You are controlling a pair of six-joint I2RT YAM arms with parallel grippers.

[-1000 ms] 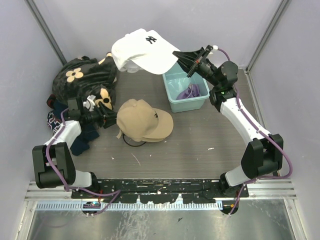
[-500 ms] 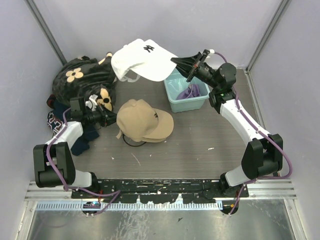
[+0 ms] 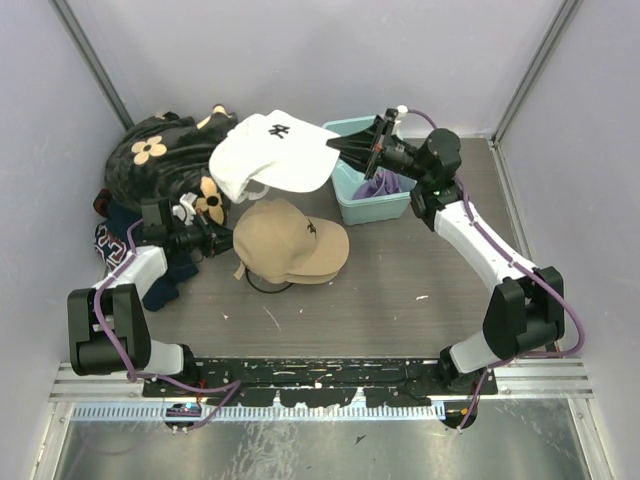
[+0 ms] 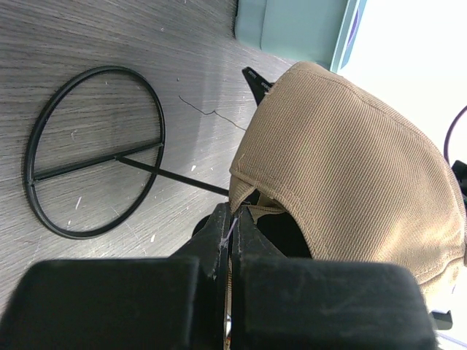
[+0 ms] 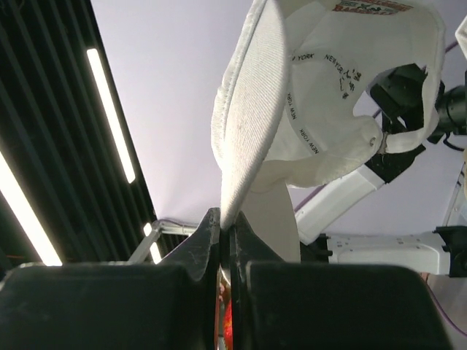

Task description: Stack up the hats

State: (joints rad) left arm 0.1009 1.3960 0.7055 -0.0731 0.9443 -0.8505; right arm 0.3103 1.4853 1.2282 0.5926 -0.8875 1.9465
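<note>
A white hat (image 3: pixel 270 155) hangs in the air above the table's back. My right gripper (image 3: pixel 345 150) is shut on its brim. From the right wrist, the white hat (image 5: pixel 321 95) shows its inside, with the brim edge pinched in my right gripper (image 5: pixel 228 222). A tan hat (image 3: pixel 290 240) sits on a black wire stand just in front of and below the white one. My left gripper (image 3: pixel 222 243) is shut on its rear edge. In the left wrist view, the tan hat (image 4: pixel 350 168) fills the right side, its rear rim caught in my left gripper (image 4: pixel 233 215). A purple hat (image 3: pixel 380 185) lies in the bin.
A teal bin (image 3: pixel 372 208) stands at the back right, under my right arm. Black fabric with tan flowers (image 3: pixel 165 150) and dark navy clothing (image 3: pixel 110 240) are piled at the left. A black wire ring (image 4: pixel 95 149) is the base of the stand under the tan hat.
My right gripper has carried the white hat left and lower, closer above the tan hat. My left gripper has shut on the tan hat's rear edge.
</note>
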